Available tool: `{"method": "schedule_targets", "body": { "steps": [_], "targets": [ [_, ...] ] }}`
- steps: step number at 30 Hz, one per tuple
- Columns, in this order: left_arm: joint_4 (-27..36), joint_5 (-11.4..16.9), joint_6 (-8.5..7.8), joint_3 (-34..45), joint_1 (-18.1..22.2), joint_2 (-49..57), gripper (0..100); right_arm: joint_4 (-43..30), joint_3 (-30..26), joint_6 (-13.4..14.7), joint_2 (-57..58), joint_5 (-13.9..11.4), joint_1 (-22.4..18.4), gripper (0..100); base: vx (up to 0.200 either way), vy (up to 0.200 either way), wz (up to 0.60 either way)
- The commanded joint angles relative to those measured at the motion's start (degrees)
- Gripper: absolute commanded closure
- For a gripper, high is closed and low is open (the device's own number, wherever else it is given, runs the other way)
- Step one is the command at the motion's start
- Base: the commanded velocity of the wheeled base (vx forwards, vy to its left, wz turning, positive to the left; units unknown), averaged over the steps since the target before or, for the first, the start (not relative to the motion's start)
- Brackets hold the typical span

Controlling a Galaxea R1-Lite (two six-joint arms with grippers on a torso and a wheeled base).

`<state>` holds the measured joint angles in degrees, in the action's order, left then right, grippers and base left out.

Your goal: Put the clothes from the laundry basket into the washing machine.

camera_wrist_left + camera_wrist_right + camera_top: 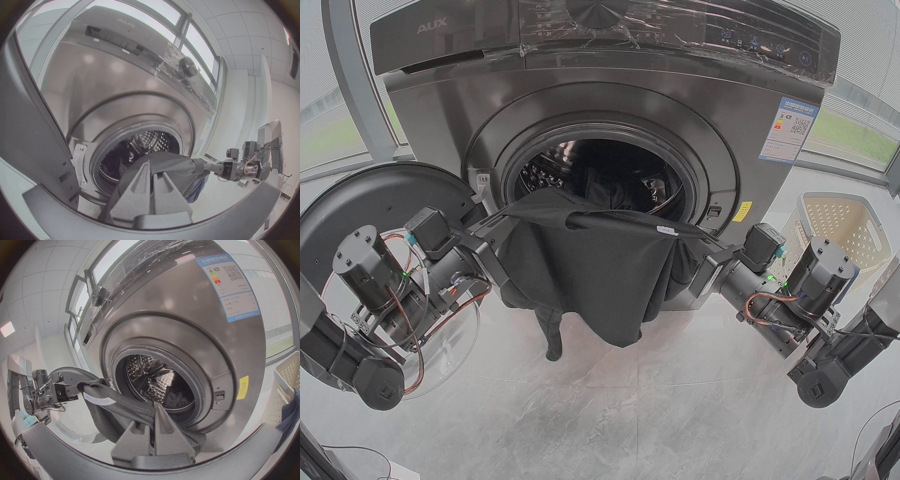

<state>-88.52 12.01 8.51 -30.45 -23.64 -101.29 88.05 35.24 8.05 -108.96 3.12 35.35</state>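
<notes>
Head view, hidden: fingertips under garment (594,269).
Left end effector (154,170): clamped on garment, arm extended.
Right end effector (148,418): likewise clamped.
Garment: stretched between them, before washer (612,94) opening.

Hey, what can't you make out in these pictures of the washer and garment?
Basket bottom: head view, the right arm covers it.
Drum depth: head view, dark, and the garment covers its lower mouth.
Garment's shape: every view, bunched folds between left gripper and right gripper.
</notes>
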Motion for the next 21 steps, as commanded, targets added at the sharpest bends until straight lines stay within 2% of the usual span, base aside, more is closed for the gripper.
{"method": "schedule_targets", "body": {
  "steps": [1,11,17,21],
  "targets": [
    [-0.25,-0.23,-0.07,0.48,-0.01,3.73,100,0.19,0.35,-0.05,0.15,0.04,1.3,100,0.0,0.0,0.0],
    [-0.25,-1.11,-0.42,-0.66,0.87,4.0,100,0.28,4.13,0.3,1.21,0.13,1.39,100,0.0,0.0,0.0],
    [-0.25,-1.2,-0.51,-0.75,0.96,4.08,100,0.28,4.31,0.22,2.52,0.22,1.21,100,0.0,0.0,0.0],
    [-0.25,-1.2,-1.21,-0.66,0.96,4.08,100,0.28,4.66,0.13,2.96,0.31,0.95,100,0.0,0.0,0.0]
  ]
}}
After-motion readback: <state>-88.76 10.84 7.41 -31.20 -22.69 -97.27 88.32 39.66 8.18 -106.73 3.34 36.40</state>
